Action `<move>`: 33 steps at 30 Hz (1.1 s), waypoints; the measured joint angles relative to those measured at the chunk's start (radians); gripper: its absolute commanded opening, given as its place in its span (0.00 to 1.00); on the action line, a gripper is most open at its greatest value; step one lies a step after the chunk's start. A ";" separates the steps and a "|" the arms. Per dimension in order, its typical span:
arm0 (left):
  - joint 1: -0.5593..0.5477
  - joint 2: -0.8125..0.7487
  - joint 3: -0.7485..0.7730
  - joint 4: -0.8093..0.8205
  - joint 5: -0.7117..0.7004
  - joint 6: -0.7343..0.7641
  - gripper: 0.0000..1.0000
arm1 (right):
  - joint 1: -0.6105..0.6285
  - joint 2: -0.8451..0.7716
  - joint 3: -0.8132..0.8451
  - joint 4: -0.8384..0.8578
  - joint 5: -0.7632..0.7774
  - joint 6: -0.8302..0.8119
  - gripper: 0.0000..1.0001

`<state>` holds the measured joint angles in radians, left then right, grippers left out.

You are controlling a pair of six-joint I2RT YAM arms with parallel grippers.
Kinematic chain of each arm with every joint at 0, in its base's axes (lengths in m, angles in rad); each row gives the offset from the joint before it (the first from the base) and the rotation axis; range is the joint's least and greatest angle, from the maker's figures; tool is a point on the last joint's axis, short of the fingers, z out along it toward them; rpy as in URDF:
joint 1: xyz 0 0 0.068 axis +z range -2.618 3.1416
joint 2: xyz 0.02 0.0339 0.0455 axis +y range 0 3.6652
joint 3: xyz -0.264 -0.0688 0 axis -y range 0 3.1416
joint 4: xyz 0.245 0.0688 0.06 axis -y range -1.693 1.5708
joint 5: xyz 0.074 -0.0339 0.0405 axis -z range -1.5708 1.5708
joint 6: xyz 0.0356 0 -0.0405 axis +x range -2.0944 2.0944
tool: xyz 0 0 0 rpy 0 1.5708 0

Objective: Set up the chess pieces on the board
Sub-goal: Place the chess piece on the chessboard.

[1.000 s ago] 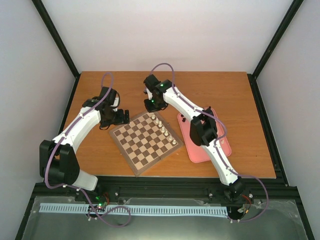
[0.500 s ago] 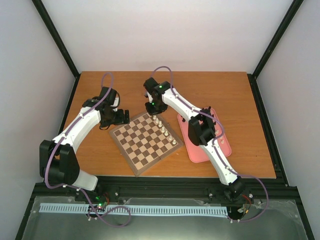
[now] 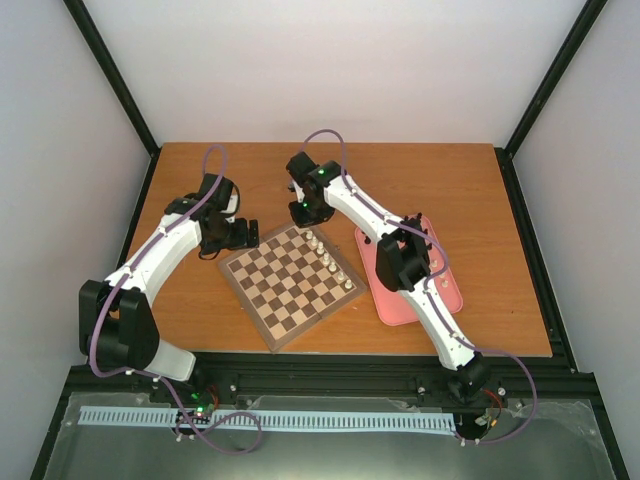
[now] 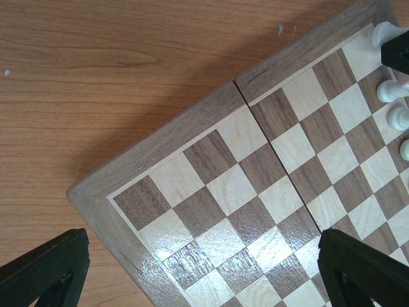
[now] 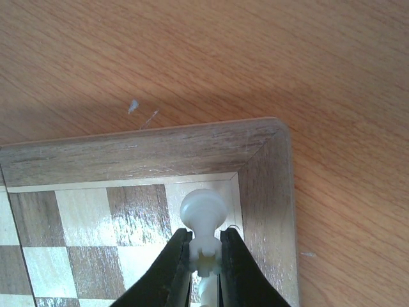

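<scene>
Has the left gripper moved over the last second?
No. The left gripper sits at the same spot beside the far-left edge of the board, jaws wide open.

Board (image 3: pixel 292 283): on the table (image 3: pixel 480 190), toward its near edge.
Tray (image 3: pixel 392 300): on the table, just right of the board.
Pieces (image 3: pixel 328 258): in a row along the board's right edge.
Held piece (image 5: pixel 203 208): at the board's far corner square.

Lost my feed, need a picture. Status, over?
Right gripper shut on white piece, over board corner square. Left gripper open, empty, at another corner. Nothing seen in the way.
</scene>
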<state>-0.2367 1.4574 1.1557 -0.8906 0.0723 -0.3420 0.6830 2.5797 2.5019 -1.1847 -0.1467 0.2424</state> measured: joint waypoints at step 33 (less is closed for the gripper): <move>0.000 0.000 0.000 0.000 0.002 0.000 1.00 | 0.000 0.023 0.010 -0.009 0.008 -0.017 0.25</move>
<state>-0.2367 1.4574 1.1553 -0.8902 0.0746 -0.3420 0.6830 2.6030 2.5122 -1.1934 -0.1390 0.2256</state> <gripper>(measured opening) 0.997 0.232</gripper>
